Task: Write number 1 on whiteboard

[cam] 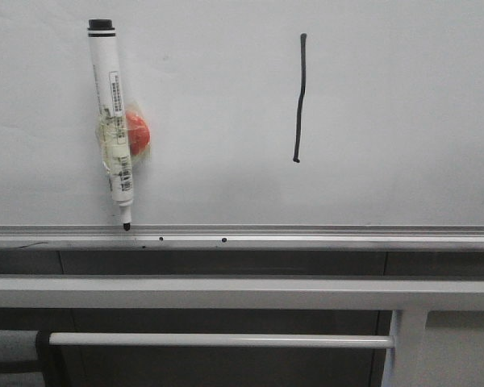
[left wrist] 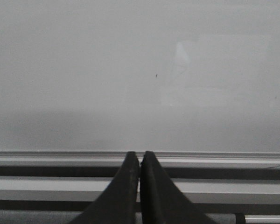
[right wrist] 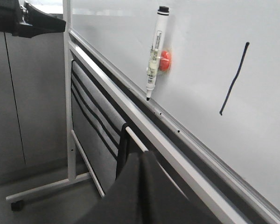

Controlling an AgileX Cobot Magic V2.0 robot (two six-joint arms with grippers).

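On the whiteboard (cam: 403, 121), right of centre in the front view, the number 1 (cam: 299, 97): one thin black stroke, near vertical, faintly wavy, ending well above the aluminium rail (cam: 306, 238). Judged complete as a digit; nothing more seemingly needed on the panel.

Well apart to the left of the stroke, a marker pen (cam: 113, 121), uncapped tip down, tilted slightly, tip just touching or hovering at the rail. Fastened by clear tape to a red round magnet (cam: 137, 133), and so stuck to the board instead of lying loose; probably mounted this way to give a hand something easy to pull off and press back. Parked now, touched by neither arm.

Below the rail, at the bottom of the left wrist view, the left hand (left wrist: 140, 161), fingers pressed together on nothing, facing bare board. In the right wrist view, the right hand (right wrist: 140, 161), likewise closed and empty, well back from the board and looking along it at pen (right wrist: 155, 51) and stroke (right wrist: 234, 79) from the side. Both apparently at rest.

No containers anywhere in view, hence nothing to report as contents.
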